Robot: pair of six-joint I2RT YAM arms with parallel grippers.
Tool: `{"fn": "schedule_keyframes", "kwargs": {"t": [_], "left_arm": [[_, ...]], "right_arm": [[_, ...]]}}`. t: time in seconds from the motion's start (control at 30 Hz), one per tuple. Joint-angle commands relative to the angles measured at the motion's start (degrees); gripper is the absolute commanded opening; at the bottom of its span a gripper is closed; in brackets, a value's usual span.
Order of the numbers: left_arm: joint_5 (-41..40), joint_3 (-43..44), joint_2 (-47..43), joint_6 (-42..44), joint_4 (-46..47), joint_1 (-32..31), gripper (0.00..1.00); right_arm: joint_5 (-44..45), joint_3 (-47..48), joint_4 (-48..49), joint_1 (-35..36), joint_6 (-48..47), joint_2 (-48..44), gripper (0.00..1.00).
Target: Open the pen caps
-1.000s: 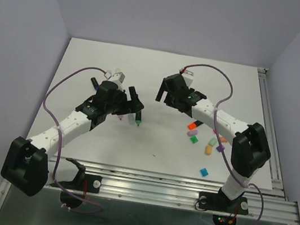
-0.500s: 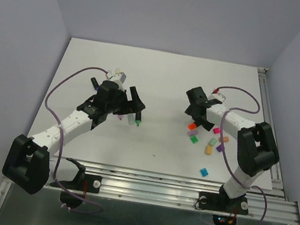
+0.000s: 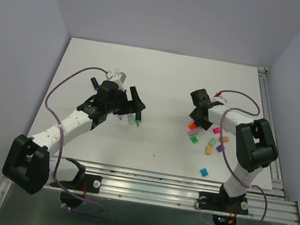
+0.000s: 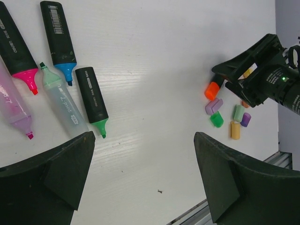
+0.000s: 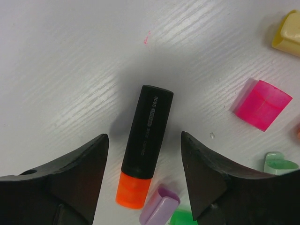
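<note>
**Straddling the orange-capped pen, right fingers apart**

The right gripper (image 5: 143, 140) hangs low over a black pen (image 5: 147, 126) that lies flat on the table (image 5: 70, 56) with its orange cap (image 5: 133, 190) on. The jaws stand apart, one on each side of the barrel. Bare table shows between each finger and the pen, so nothing is clamped.

A lilac cap (image 5: 159, 206) lies just beside the orange cap; whether they touch I cannot tell. A green cap (image 5: 180, 219) sits next to the lilac one. Further off in the wrist view lie a pink cap (image 5: 262, 104), a mint cap (image 5: 280, 164) and a yellow cap (image 5: 287, 33), all loose. From above, this cluster is on the right side of the table, and a blue cap (image 3: 204, 171) lies apart from it, nearer the front edge.

The left gripper (image 4: 144, 140) is spread wide over bare table on the left side and holds nothing. Near it lie five uncapped pens:

- pink-tipped pen (image 4: 18, 47), black barrel
- blue-tipped pen (image 4: 58, 37), black barrel
- mint pen (image 4: 61, 101)
- green-tipped pen (image 4: 91, 96), black barrel
- pale pink pen (image 4: 14, 105), at the picture's edge
</note>
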Motion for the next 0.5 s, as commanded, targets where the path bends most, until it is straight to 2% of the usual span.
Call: {"fn": "schedule_keyframes", "kwargs": {"t": [0.0, 0.1, 0.2, 0.33, 0.47], "left_arm": [[0.40, -0.66, -1.60, -0.06, 1.71, 0.32, 0.99], [0.84, -0.58, -1.61, 0.20, 1.88, 0.41, 0.99], [4.43, -0.84, -1.08, 1.78, 3.20, 0.32, 0.99], [13.04, -1.72, 0.67, 2.40, 8.37, 0.23, 0.99], [20.86, -2.07, 4.27, 2.40, 15.40, -0.99, 0.99]], "right_arm": [[-1.03, -2.37, 2.99, -0.61, 0.31, 1.01, 0.60], [-1.74, -3.25, 4.75, -0.69, -1.27, 0.92, 0.46], [-3.75, -4.22, 7.90, -0.69, -4.16, -0.83, 0.24], [-7.18, -5.98, 13.96, -0.69, -7.41, -5.30, 0.16], [-11.84, -6.33, 18.46, -0.52, -9.53, -9.35, 0.15]]}}
